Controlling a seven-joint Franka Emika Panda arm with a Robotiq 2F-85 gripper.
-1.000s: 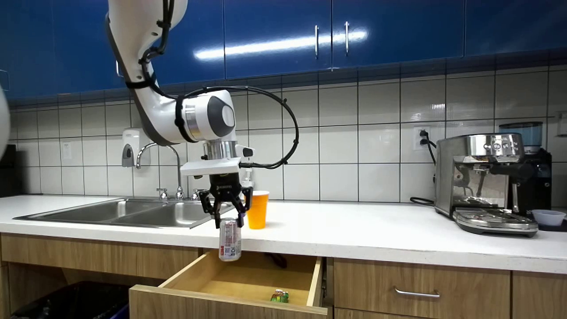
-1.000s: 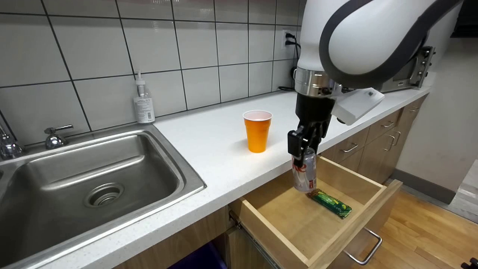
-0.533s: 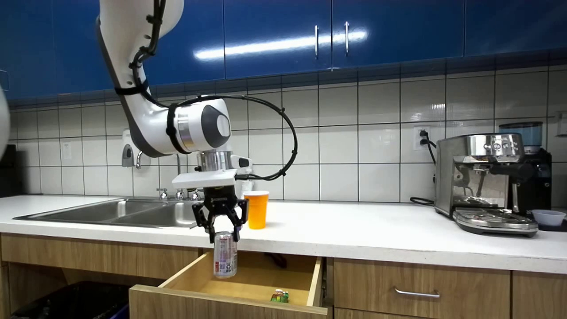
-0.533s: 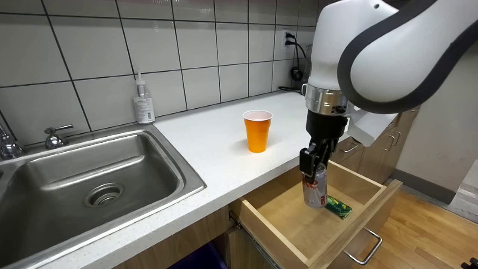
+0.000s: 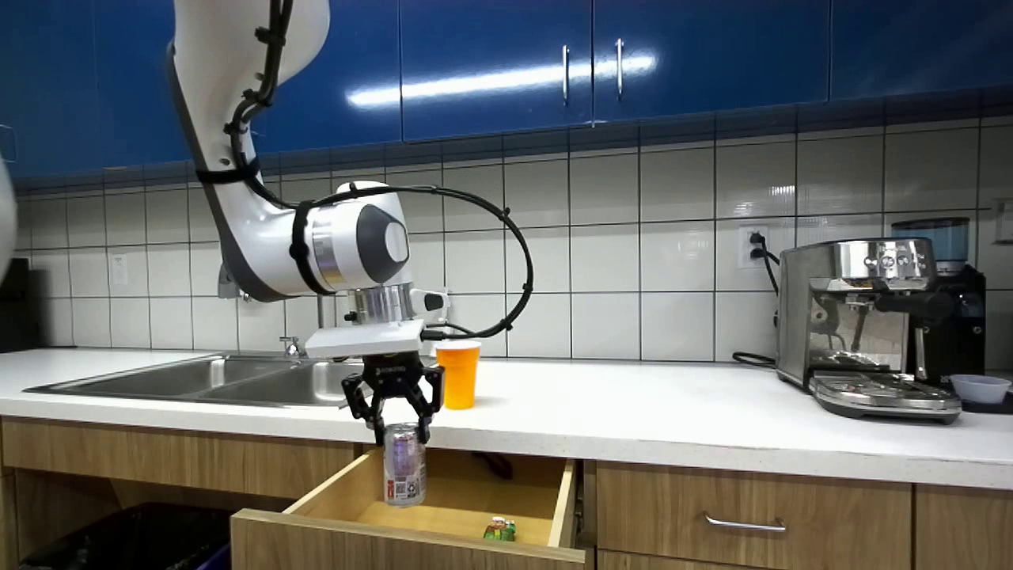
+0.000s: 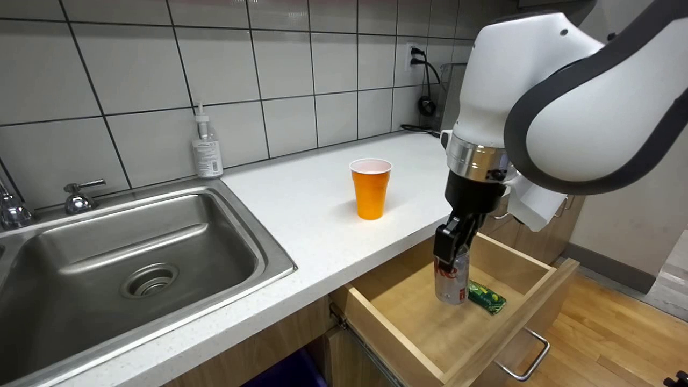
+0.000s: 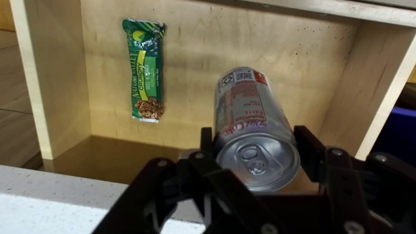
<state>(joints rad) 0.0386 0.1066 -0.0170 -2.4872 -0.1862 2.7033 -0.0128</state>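
Left of the pulled-out wooden drawer (image 5: 316,542), as seen in an exterior view, a dark bin (image 5: 134,534) sits low beneath the white counter (image 5: 633,400), and a double steel sink (image 5: 158,381) is set into the counter farther back than the drawer. Over the drawer's left part hangs a black gripper (image 5: 402,435) at the end of a white robot arm (image 5: 273,249). The gripper is closed on a silver drink can (image 5: 405,475), clasping its upper part from both sides. The can is roughly upright, pull-tab end up, and its lower end shows with the drawer's interior behind it in both exterior views; whether it touches the drawer's bottom cannot be told. Red lettering on it reads "Diet Coke" in the wrist view. Behind the drawer, on the counter, stands an orange cup (image 6: 371,193) with a white rim. Inside the drawer, toward its right side and apart from the can, a green-wrapped snack bar (image 7: 146,70) lies flat. Well to the right of the drawer, on the counter, stand a steel coffee machine (image 5: 859,317) and a small pale bowl (image 5: 981,388).
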